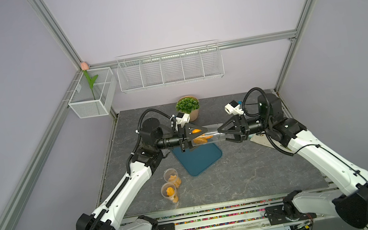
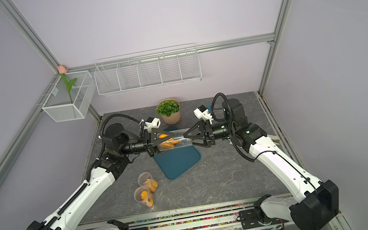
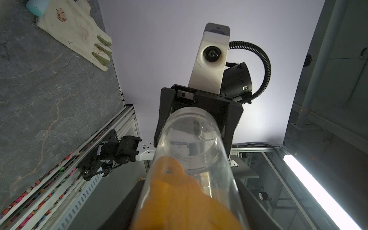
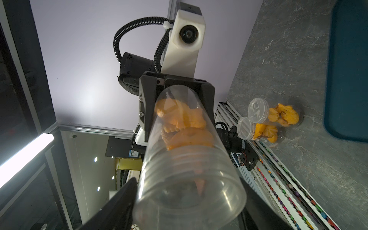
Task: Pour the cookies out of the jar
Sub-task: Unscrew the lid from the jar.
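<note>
Jar [image 4: 189, 179] level above tray [image 1: 200, 162], left gripper [image 1: 202, 137] clamped on it; right gripper [image 1: 222, 136] straddles threaded end, grip unclear. Risk: slip scatters cookies [image 4: 185, 123] off-tray.

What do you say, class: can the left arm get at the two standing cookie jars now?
Probably not yet: the left gripper is shut on the clear jar over the teal tray. The way to the two small jars itself looks free.
</note>
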Robot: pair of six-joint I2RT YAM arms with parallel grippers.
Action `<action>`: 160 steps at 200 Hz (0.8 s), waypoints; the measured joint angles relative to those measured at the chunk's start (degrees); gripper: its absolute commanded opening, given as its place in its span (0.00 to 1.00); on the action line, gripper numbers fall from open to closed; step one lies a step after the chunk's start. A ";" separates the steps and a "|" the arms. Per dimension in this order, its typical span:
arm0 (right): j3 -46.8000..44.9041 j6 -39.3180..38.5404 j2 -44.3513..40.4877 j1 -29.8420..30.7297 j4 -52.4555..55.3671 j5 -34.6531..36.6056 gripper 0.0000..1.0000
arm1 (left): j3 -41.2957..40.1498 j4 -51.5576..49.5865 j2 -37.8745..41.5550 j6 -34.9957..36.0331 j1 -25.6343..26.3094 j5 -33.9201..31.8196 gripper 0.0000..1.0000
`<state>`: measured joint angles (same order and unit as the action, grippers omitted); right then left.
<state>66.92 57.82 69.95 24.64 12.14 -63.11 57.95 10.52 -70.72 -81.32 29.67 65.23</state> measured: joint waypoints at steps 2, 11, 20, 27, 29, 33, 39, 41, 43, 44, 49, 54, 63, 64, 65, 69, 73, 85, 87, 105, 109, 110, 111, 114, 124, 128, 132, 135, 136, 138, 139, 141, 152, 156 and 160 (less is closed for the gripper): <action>-0.04 0.00 -0.04 0.00 -0.02 0.02 0.76 | 0.00 0.02 0.00 -0.02 0.00 0.02 0.61; -0.13 -0.07 -0.26 -0.09 -0.09 -0.04 0.76 | 0.00 0.09 0.00 0.00 0.00 0.17 0.60; -0.17 -0.24 -0.42 -0.17 -0.13 -0.15 0.76 | 0.02 0.22 0.00 -0.02 0.00 0.33 0.60; -0.17 -0.46 -0.59 -0.28 -0.17 -0.22 0.76 | 0.02 0.39 0.00 -0.04 0.00 0.39 0.60; -0.20 -0.66 -0.66 -0.33 -0.17 -0.22 0.75 | 0.02 0.48 0.00 -0.04 0.00 0.39 0.60; -0.22 -0.81 -0.74 -0.46 -0.22 -0.31 0.75 | 0.02 0.63 0.00 -0.04 0.00 0.44 0.60; -0.31 -1.07 -0.92 -0.63 -0.31 -0.39 0.74 | 0.02 0.92 0.00 -0.09 0.00 0.44 0.60; -0.33 -1.09 -0.98 -0.68 -0.35 -0.39 0.74 | 0.02 1.05 0.00 -0.09 0.00 0.46 0.60; -0.39 -1.14 -1.07 -0.76 -0.42 -0.42 0.74 | 0.02 1.09 0.00 -0.09 0.00 0.46 0.61; -0.42 -1.20 -1.09 -0.81 -0.46 -0.42 0.74 | 0.02 1.11 0.00 -0.11 0.00 0.46 0.60; -0.52 -1.40 -1.22 -0.96 -0.55 -0.46 0.74 | 0.02 1.27 0.00 -0.15 0.00 0.46 0.60; -0.63 -1.70 -1.33 -1.07 -0.72 -0.59 0.74 | 0.07 1.31 0.00 -0.28 0.00 0.46 0.61; -0.79 -1.99 -1.38 -1.29 -1.18 -0.85 0.73 | 0.13 1.40 0.00 -0.46 0.00 0.46 0.61; -0.79 -2.01 -1.38 -1.31 -1.25 -0.83 0.73 | 0.15 1.40 0.00 -0.46 0.00 0.44 0.60; -0.81 -2.05 -1.38 -1.31 -1.33 -0.85 0.73 | 0.15 1.42 0.00 -0.48 0.00 0.44 0.60; -0.87 -2.14 -1.38 -1.31 -1.60 -0.87 0.73 | 0.20 1.44 0.00 -0.50 0.00 0.44 0.60; -0.94 -2.23 -1.38 -1.31 -1.86 -0.90 0.73 | 0.24 1.46 0.00 -0.50 0.00 0.44 0.60; -1.01 -2.34 -1.38 -1.31 -2.64 -1.07 0.73 | 0.28 1.64 0.00 -0.52 -0.02 0.46 0.60; -1.01 -2.32 -1.38 -1.31 -2.75 -1.09 0.73 | 0.28 1.70 0.00 -0.52 -0.02 0.44 0.60; -1.01 -2.32 -1.29 -1.29 -3.56 -1.46 0.68 | 0.28 2.12 0.13 -0.52 -0.02 0.44 0.61; -1.01 -2.34 -1.25 -1.29 -3.78 -1.62 0.68 | 0.28 2.16 0.20 -0.52 -0.02 0.44 0.61; -1.01 -2.36 -1.22 -1.27 -3.85 -1.66 0.68 | 0.28 2.16 0.22 -0.52 -0.02 0.44 0.60; -1.01 -2.32 -1.20 -1.27 -3.91 -1.68 0.68 | 0.28 2.19 0.22 -0.52 -0.02 0.44 0.61; -1.01 -2.16 -1.09 -1.25 -3.96 -1.81 0.67 | 0.28 2.23 0.26 -0.57 -0.02 0.44 0.60; -1.01 -2.21 -0.70 -1.20 -4.50 -2.54 0.66 | 0.28 2.14 0.39 -0.55 -0.09 0.44 0.60; -1.01 -2.14 -0.59 -1.18 -4.59 -2.69 0.66 | 0.28 2.05 0.39 -0.55 -0.13 0.44 0.61; -1.01 -2.14 -0.44 -1.16 -4.72 -2.86 0.67 | 0.28 1.99 0.39 -0.55 -0.15 0.46 0.60; -1.01 -2.16 -0.39 -1.16 -4.74 -2.95 0.67 | 0.28 1.97 0.39 -0.55 -0.20 0.46 0.61; -1.01 -2.14 -0.37 -1.14 -4.74 -2.95 0.67 | 0.28 1.95 0.39 -0.55 -0.22 0.48 0.60; -1.01 -2.16 -0.35 -1.14 -4.74 -2.95 0.68 | 0.28 1.90 0.39 -0.55 -0.24 0.48 0.61; -1.01 -2.16 -0.33 -1.14 -4.74 -2.97 0.68 | 0.28 1.86 0.39 -0.55 -0.26 0.48 0.60; -1.01 -2.14 -0.28 -1.14 -4.74 -3.02 0.68 | 0.28 1.84 0.39 -0.55 -0.26 0.50 0.60; -1.01 -2.16 -0.22 -0.98 -4.68 -3.32 0.70 | 0.28 1.64 0.39 -0.55 -0.35 0.70 0.61; -0.98 -2.19 -0.20 -0.92 -4.61 -3.41 0.71 | 0.28 1.62 0.42 -0.55 -0.37 0.83 0.60; -0.94 -2.29 -0.20 -0.90 -4.46 -3.45 0.73 | 0.28 1.60 0.42 -0.55 -0.42 0.87 0.60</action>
<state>65.98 55.53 69.76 23.75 7.68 -66.57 58.24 12.12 -70.30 -81.87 29.26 66.11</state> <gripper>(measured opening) 0.699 0.608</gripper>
